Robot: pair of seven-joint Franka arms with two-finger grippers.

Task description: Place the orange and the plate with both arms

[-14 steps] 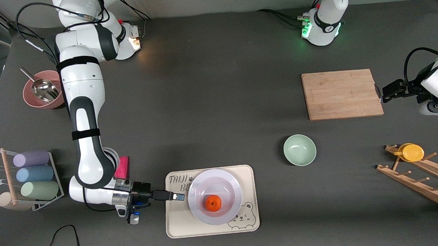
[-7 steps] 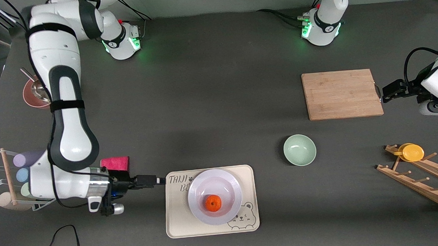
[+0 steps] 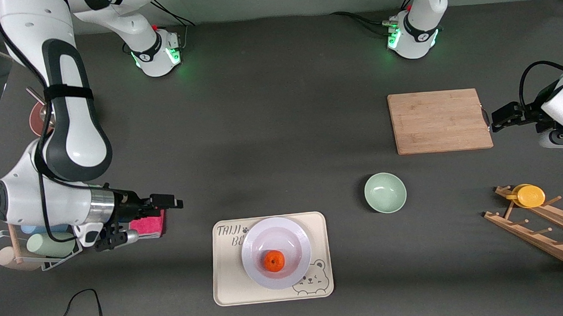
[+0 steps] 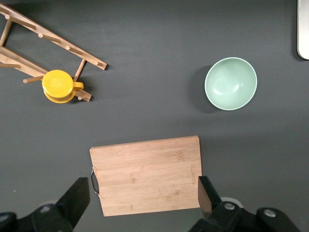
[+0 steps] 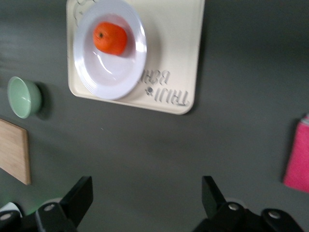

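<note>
While three pastel rolls are lying partly hidden under the right arm at its end of the desk, the right end effector is hanging released, fingers spread, over a single pink cloth and bare desk near the tray. One pink bowl is peeking out from under that arm, mostly covered. One beige bear tray is carrying one plate, glossy white with a wide rim, and one small, dimpled, bright orange is sitting in the plate's well. One pale-green bowl is standing apart, toward the left arm's end. One wooden board is lying under the waiting left end effector, which is hanging with fingers wide apart. One yellow cup is resting on a wooden rack, cut off at the edge.
</note>
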